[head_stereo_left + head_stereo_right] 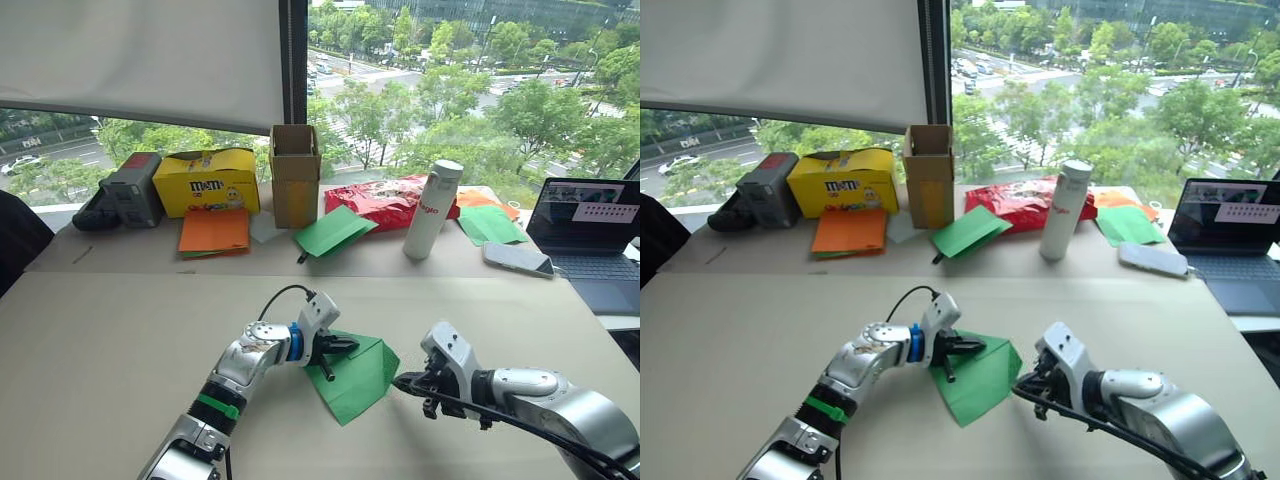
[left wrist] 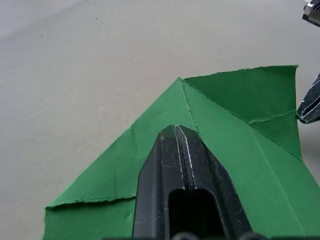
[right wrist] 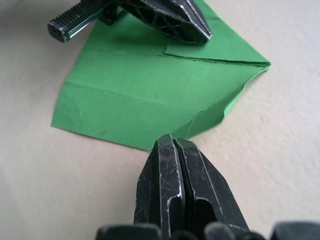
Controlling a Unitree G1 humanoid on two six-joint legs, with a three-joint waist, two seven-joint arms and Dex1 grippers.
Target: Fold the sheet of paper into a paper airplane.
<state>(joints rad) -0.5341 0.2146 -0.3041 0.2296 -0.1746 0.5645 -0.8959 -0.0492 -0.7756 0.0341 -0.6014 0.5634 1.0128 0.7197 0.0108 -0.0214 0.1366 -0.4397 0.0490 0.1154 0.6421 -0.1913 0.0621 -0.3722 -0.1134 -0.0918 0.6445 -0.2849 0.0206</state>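
The sheet of paper (image 1: 358, 378) is bright green and lies flat on the beige table (image 1: 120, 340) between my two arms. It is folded into a broad pointed shape with flaps creased over its top. My left gripper (image 1: 348, 347) is shut, and its tips rest on top of the sheet near the centre crease (image 2: 187, 107). My right gripper (image 1: 401, 381) is also shut. Its tips (image 3: 171, 139) meet the sheet's right edge (image 3: 200, 122), where the paper curls up slightly, with nothing held between them.
Along the back of the table stand a yellow candy box (image 1: 205, 182), a cardboard box (image 1: 295, 175), a red bag (image 1: 395, 198) and a white bottle (image 1: 433, 210). Orange sheets (image 1: 214, 231) and spare green sheets (image 1: 333, 230) lie there too. A phone (image 1: 517, 258) and laptop (image 1: 590, 235) sit at the right.
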